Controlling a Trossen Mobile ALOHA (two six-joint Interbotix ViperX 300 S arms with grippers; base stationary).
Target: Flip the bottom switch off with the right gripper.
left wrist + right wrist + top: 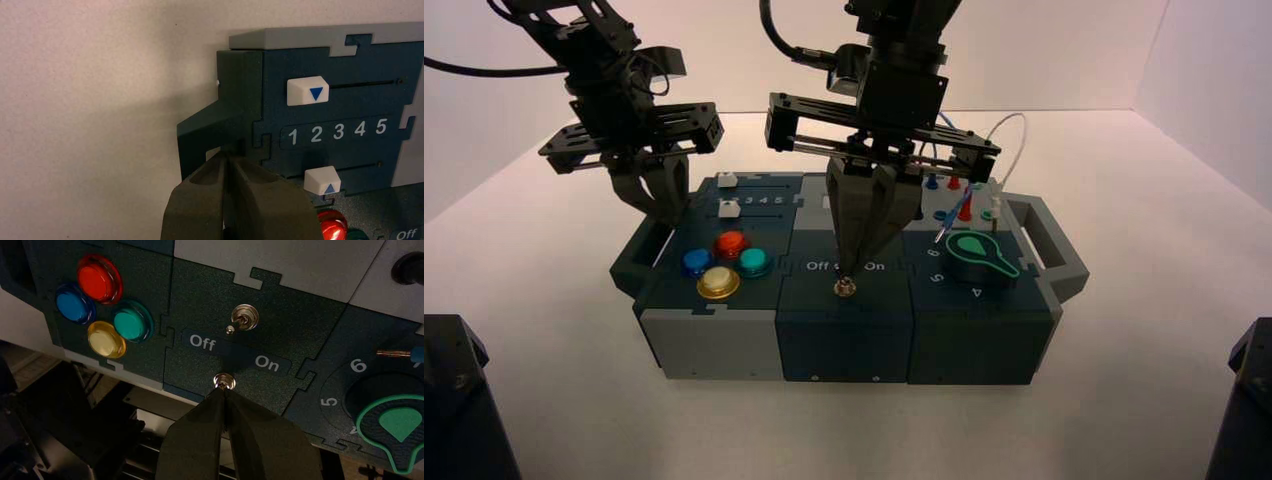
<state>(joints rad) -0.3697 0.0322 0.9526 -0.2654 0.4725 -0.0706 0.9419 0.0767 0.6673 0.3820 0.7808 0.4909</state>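
Fingers pressed together, the right gripper [224,396] meets the bottom switch [224,381] near the box's [844,345] front edge, below the "Off" and "On" lettering [234,350]. Contact appears under way; a sideways nudge toward "Off" should follow. The right arm [902,85] reaches down from above, while the left gripper [667,217] waits beside the sliders [728,209].

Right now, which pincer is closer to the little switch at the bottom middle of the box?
The right pincer: its tips are at the bottom switch. The left pincer is over the box's left edge.
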